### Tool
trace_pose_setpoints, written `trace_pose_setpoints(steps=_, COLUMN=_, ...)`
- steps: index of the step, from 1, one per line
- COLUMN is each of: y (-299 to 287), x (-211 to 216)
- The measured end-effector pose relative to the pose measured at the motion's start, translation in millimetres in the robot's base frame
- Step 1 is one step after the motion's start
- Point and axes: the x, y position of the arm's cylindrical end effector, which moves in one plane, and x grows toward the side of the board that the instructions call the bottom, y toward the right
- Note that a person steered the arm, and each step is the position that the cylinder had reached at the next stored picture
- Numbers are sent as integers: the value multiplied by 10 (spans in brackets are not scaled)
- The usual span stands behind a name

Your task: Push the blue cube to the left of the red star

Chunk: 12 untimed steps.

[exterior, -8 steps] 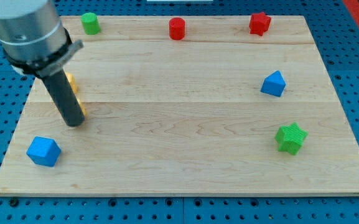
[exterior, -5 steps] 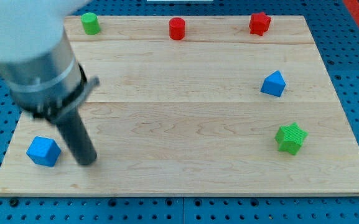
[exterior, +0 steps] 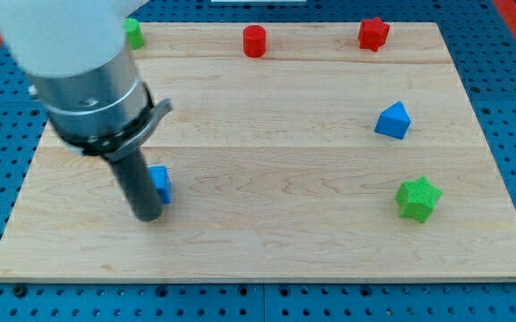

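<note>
The blue cube [exterior: 161, 183] lies on the wooden board [exterior: 284, 179] at the view's lower left, mostly hidden behind my rod. My tip [exterior: 148, 216] rests on the board just to the left of and below the cube, touching or nearly touching it. The red star [exterior: 373, 33] sits far away, near the board's top edge at the view's upper right.
A red cylinder [exterior: 255, 41] stands at the top middle. A green cylinder [exterior: 134, 32] at the top left is partly hidden by the arm. A blue triangular block [exterior: 393, 121] and a green star [exterior: 418, 198] lie at the right.
My tip swept down to the lower left, then moved right. The blue cube has shifted up and to the right from near the lower left corner. The yellow blocks are now hidden behind the arm.
</note>
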Motion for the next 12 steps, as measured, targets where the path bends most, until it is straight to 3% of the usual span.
trace_pose_setpoints(steps=2, y=-87, x=-879)
trace_pose_setpoints(steps=3, y=-424, x=-1087)
trace_pose_setpoints(steps=6, y=582, x=-2259)
trace_pose_setpoints(steps=8, y=435, x=-2640)
trace_pose_setpoints(steps=12, y=1137, x=-3339)
